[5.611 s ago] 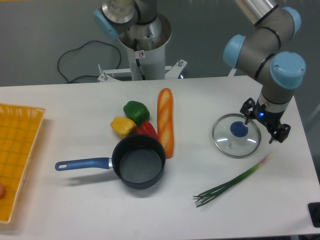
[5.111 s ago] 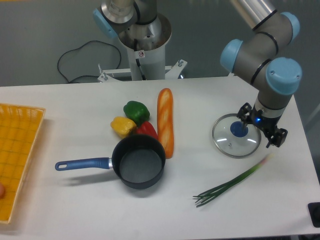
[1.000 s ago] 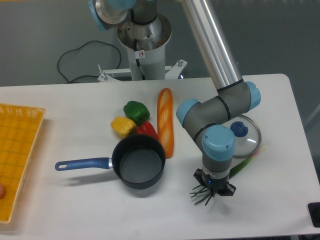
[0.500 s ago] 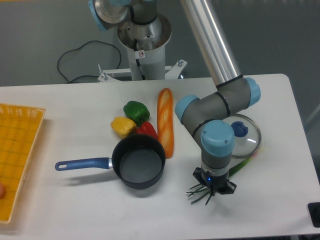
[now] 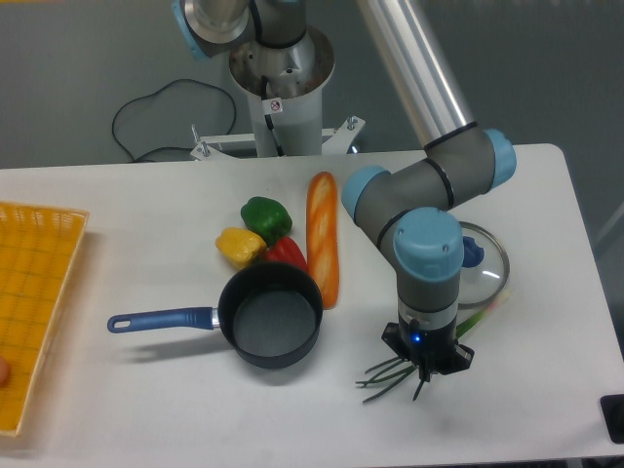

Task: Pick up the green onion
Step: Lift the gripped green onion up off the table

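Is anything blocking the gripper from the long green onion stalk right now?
Nothing visible does. The gripper sits directly over the leafy end of the long green onion stalk, whose dark leaves fan out below it. The round glass lid with the blue knob and the black saucepan lie off to the sides. The jaws themselves are hidden.

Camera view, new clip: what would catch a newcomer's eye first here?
The grey-and-blue arm bent low over the table's front right, its hand down on the green onion, whose dark leaves splay out leftward beneath it. Next, the bright cluster mid-table: baguette, three peppers and the dark saucepan.
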{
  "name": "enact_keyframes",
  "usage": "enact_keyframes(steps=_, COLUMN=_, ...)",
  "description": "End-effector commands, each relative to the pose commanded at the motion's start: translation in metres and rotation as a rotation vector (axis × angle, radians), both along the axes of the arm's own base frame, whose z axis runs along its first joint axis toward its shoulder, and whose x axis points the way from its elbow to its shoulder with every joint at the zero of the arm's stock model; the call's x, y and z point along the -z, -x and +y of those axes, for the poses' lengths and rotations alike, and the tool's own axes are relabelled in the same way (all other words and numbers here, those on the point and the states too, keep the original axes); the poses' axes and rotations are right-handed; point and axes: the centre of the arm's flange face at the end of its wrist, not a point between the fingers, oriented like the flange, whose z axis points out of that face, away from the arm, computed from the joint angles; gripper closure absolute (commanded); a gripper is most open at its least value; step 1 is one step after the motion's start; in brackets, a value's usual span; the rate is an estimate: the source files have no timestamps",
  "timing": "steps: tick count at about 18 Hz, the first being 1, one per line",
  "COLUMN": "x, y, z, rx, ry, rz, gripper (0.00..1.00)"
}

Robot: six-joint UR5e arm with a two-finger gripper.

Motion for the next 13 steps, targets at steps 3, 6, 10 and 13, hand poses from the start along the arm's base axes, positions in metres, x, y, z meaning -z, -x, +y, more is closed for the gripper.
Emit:
enact_keyframes(steps=3, x=-0.014, y=-0.006, z=-0.003, rx=0.006, ry=-0.015, rz=0.008, gripper=0.97)
enact_keyframes(steps=6, x=-0.022, y=-0.011, z=-0.005, rx=0.006, ry=-0.019, rz=0.013, gripper=0.97)
enact_keyframes(steps=10, x=-0.041, y=-0.016, z=-0.008, rx=0.005, ry=-0.035, rz=0.034, gripper=0.97)
enact_keyframes(steps=13, x=-0.042, y=-0.019, z=-0.009, rx=0.008, ry=-0.033, rz=0.031, gripper=0.97)
